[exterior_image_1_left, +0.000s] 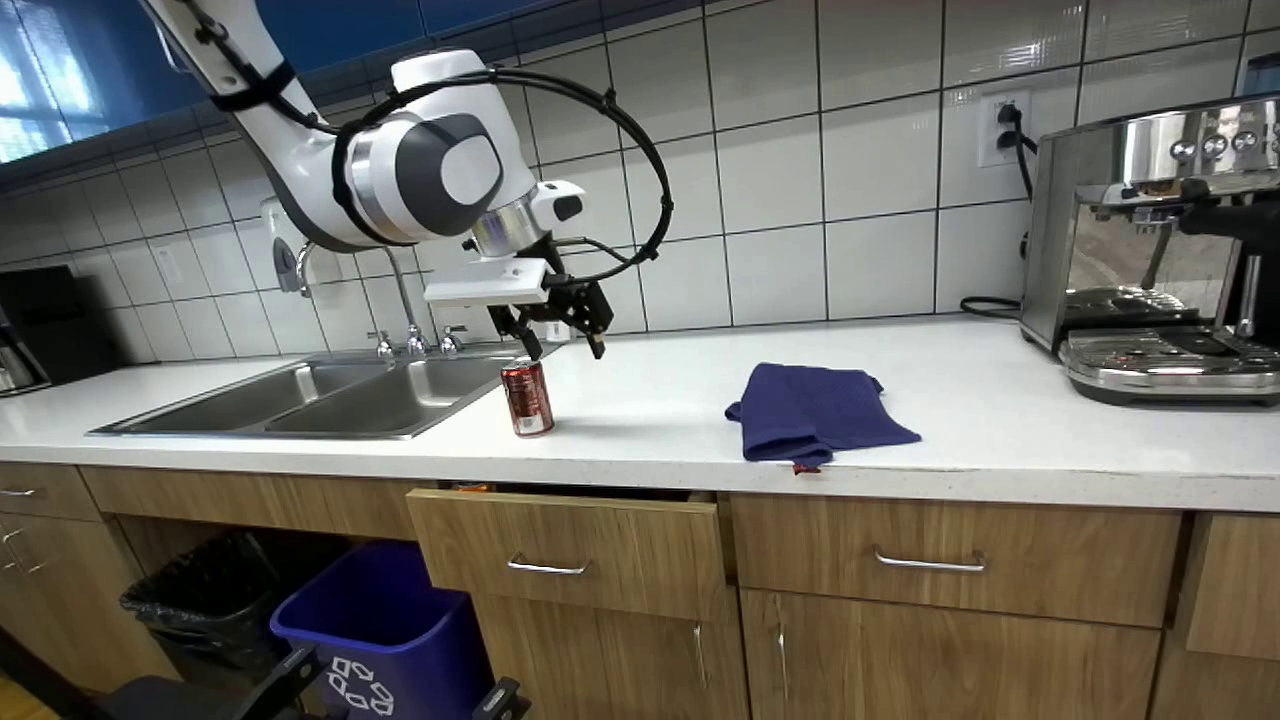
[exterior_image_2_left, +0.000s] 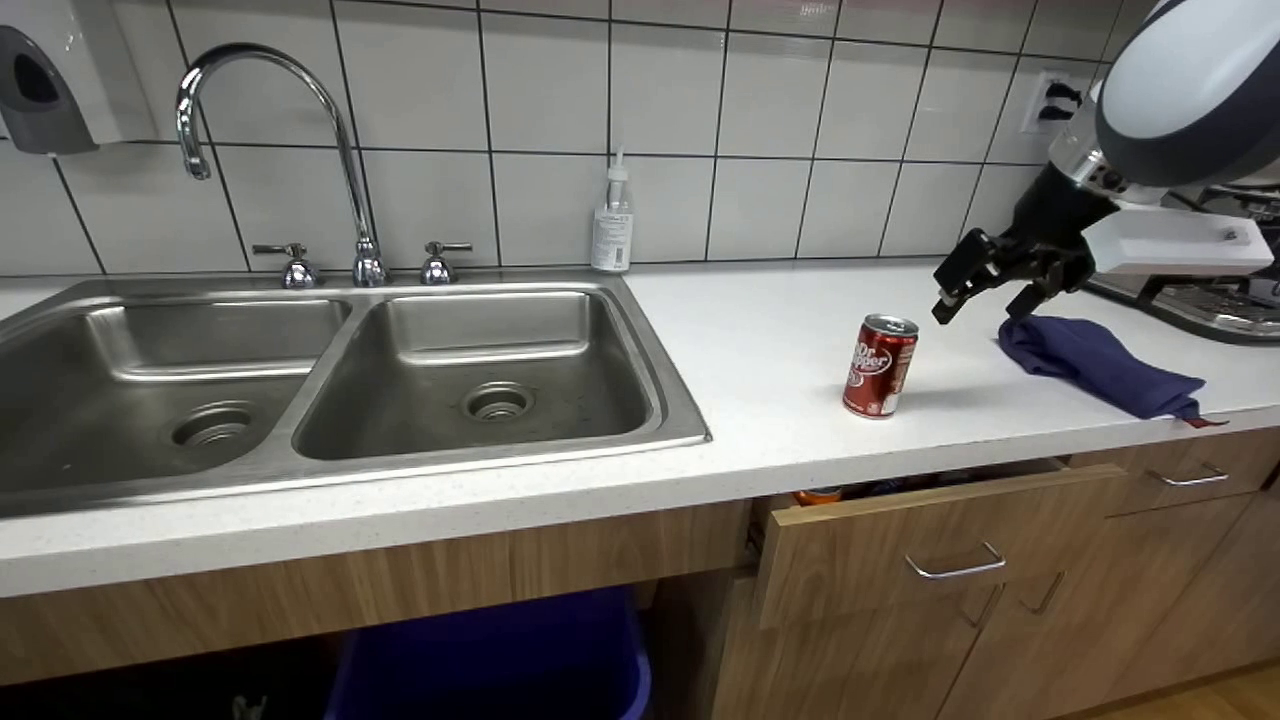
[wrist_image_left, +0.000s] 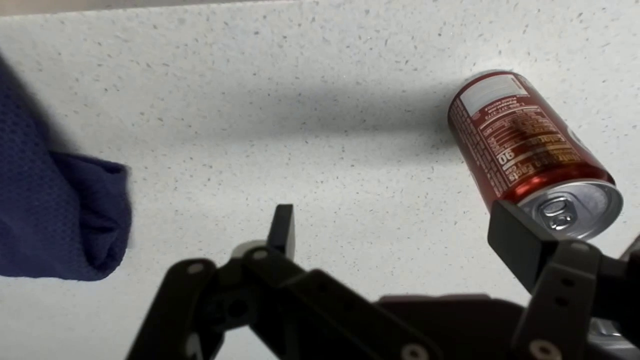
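Note:
A red soda can (exterior_image_1_left: 527, 398) stands upright on the white counter, its label readable in an exterior view (exterior_image_2_left: 880, 367). My gripper (exterior_image_2_left: 980, 305) hangs above the counter beside the can, apart from it, with its fingers spread wide. Between the fingertips of the gripper (wrist_image_left: 395, 232) in the wrist view there is only bare countertop. The right finger there covers a bit of the edge of the can (wrist_image_left: 530, 135) near its top. A folded dark blue cloth (exterior_image_1_left: 815, 412) lies on the other side of the gripper, and the cloth (wrist_image_left: 45, 200) shows at the left of the wrist view.
A double steel sink (exterior_image_2_left: 675, 400) with a tall faucet (exterior_image_2_left: 350, 170) is set into the counter. A pump bottle (exterior_image_2_left: 612, 235) stands by the tiled wall. Below the can, a wooden drawer (exterior_image_1_left: 565, 545) is partly pulled out. An espresso machine (exterior_image_1_left: 1060, 240) stands beyond the cloth.

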